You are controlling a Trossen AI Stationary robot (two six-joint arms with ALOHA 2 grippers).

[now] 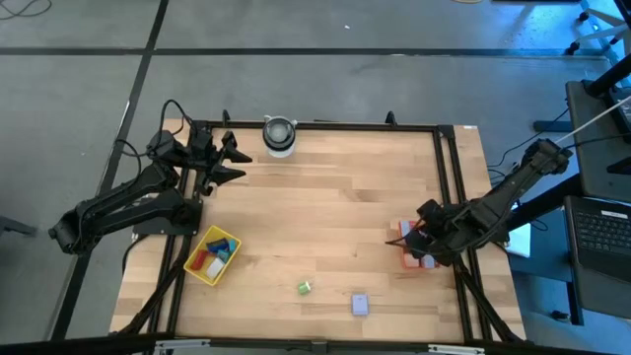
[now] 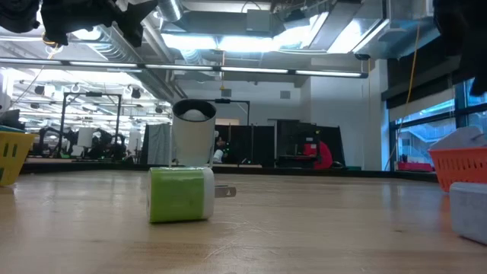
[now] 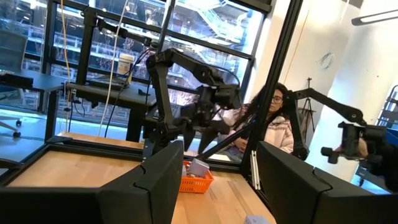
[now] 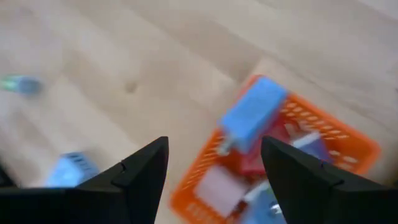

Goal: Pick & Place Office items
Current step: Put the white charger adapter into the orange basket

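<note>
At the table's left, the yellow tray (image 1: 212, 256) sits near the front corner, tilted, with small blue, red and green office items inside it. Behind it the left arm is folded back toward the rear left corner, raised clear of the wood, and the left gripper (image 1: 229, 160) points across the table with its two dark fingers (image 3: 163, 177) standing well apart and nothing between them. Just beside it along the rear edge stands the round grey-white cylinder (image 1: 279, 136), upright against the black frame rail.

Toward the middle front, a bright green block (image 1: 305, 287) lies alone on the bare wood; in the low view it lies on its side (image 2: 179, 195) with small metal prongs sticking out toward the right. Near it on the right, a lavender block (image 1: 360, 304) rests by the front edge, apart from both trays.

On the right, the orange-red tray (image 4: 336, 134) sits beside the table's right rail, filled with pink, red and blue pieces. The right arm reaches in low from the right edge, bent over this tray and hiding much of it from above. The right gripper (image 4: 214, 168) hangs just above the tray, fingers spread wide, and a blue block (image 4: 253, 112) lies on top of the pile beneath them, not gripped.
</note>
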